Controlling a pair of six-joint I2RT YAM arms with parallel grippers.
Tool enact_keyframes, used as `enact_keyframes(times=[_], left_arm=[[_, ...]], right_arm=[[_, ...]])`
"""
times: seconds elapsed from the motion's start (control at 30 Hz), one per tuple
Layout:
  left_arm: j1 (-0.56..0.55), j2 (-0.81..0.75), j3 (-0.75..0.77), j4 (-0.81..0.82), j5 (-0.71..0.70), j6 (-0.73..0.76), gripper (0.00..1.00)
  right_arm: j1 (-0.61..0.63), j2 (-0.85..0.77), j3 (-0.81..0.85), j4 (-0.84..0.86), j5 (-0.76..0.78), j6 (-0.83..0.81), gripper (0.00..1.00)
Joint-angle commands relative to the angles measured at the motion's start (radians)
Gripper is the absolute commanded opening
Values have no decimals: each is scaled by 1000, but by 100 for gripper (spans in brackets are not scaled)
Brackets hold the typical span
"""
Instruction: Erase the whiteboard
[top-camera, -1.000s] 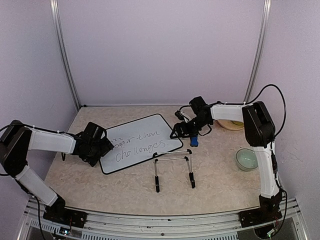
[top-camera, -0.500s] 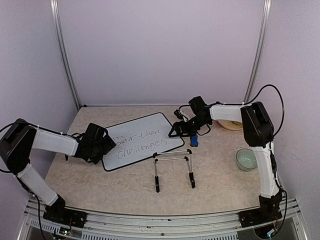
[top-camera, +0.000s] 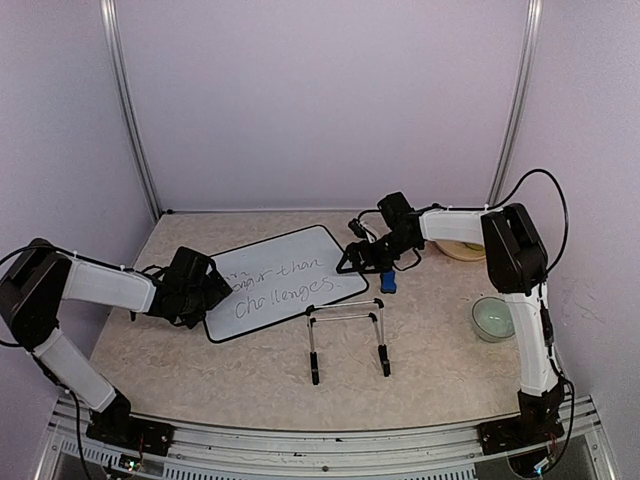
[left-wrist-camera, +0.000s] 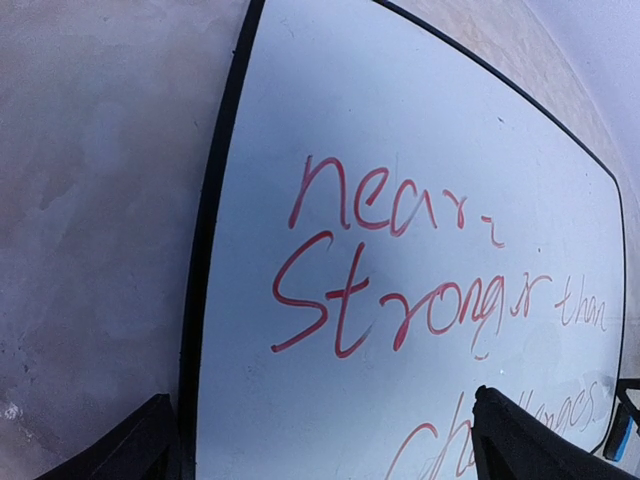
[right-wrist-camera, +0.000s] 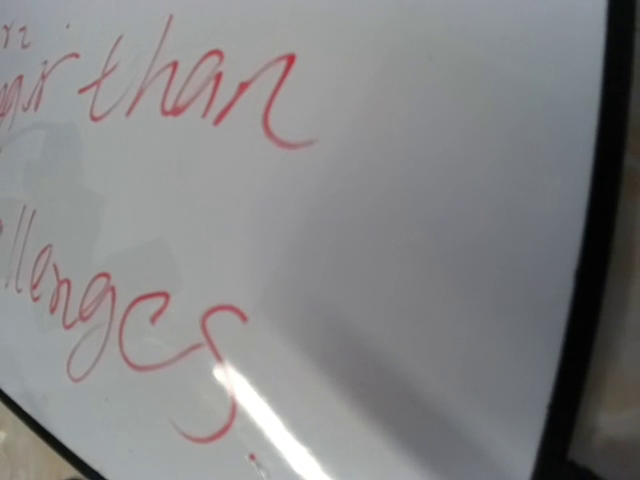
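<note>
The whiteboard (top-camera: 283, 283) is lying flat mid-table, its red writing intact. The left gripper (top-camera: 213, 290) is gaping empty over its left edge, and the right gripper (top-camera: 350, 263) likewise at its right edge (the blue eraser (top-camera: 388, 283) just beside).

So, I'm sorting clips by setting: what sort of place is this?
Probably a robot-lab cell: a table boxed in by plain walls and metal rails, left arm and right arm bolted at its edge.
</note>
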Motion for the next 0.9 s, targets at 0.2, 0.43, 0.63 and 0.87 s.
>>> enact_keyframes(times=[0.2, 0.43, 0.63, 0.87], left_arm=[[-54, -56, 26, 133, 157, -9, 98], [-54, -80, 44, 117, 145, 2, 98], [-54, -100, 50, 106, 132, 7, 98], [-55, -119, 92, -57, 71, 15, 98]], right_arm=[[99, -19, 5, -15, -205, -32, 99], [99, -59, 22, -13, -219, -25, 99], [99, -61, 50, -12, -229, -16, 99], [89, -49, 83, -84, -87, -40, 100]])
